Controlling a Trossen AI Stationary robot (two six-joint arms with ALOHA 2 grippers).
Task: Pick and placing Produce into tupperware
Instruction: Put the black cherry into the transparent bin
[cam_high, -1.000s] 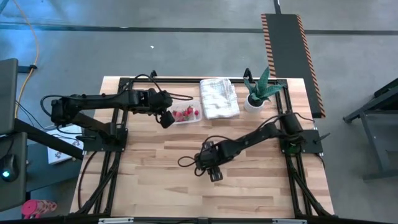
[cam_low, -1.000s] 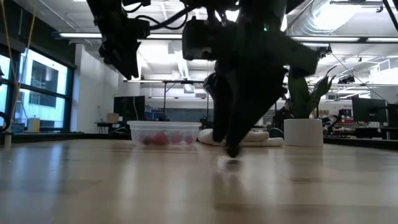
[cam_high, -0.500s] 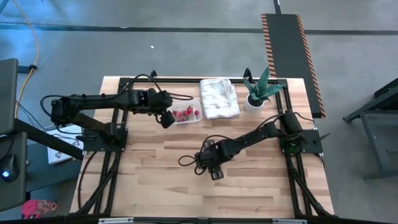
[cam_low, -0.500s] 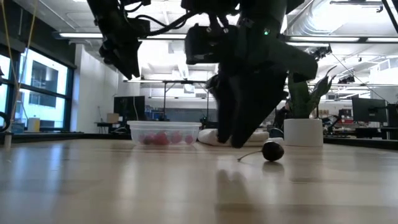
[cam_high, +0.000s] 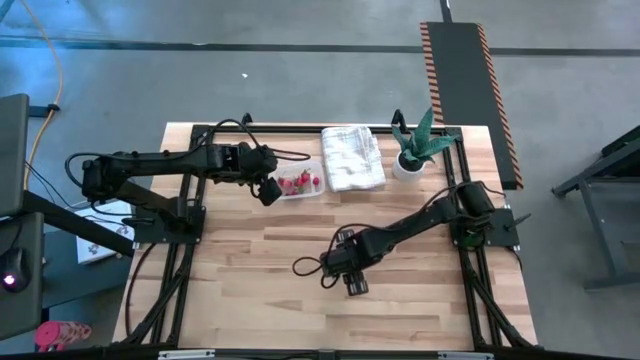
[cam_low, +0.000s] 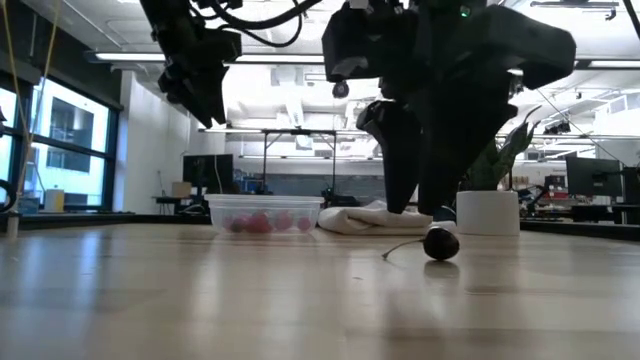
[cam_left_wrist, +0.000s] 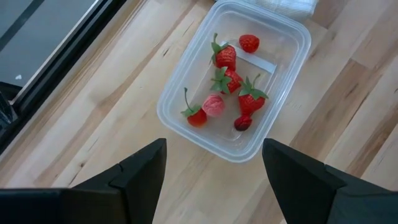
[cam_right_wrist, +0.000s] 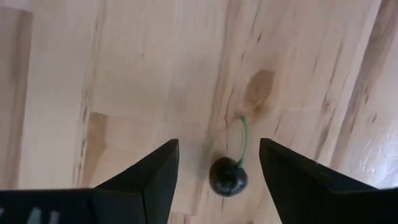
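— Right gripper (cam_right_wrist: 217, 171)?
— Hovering over bare wood mid-table, fingers spread around a dark round cherry with green stem (cam_right_wrist: 228, 176), not touching.
— Left gripper (cam_left_wrist: 214, 165)?
— Parked above clear rectangular plastic tub (cam_left_wrist: 180, 84) holding red berries (cam_left_wrist: 224, 55), jaws apart, empty.

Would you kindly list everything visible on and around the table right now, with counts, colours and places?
Clear plastic rectangular tub: one, far side of the table, beside the towel.
Strawberries and small fruit pieces: about seven, mostly red, one pink, one dark, inside the tub.
Dark cherry with green stem: one, on the bare wood, apart from the tub.
White folded towel: one, far edge.
Green plant in white pot: one, far right.
Wooden table: one, light.
Left gripper: open, above the tub.
Right gripper: open, over the cherry.
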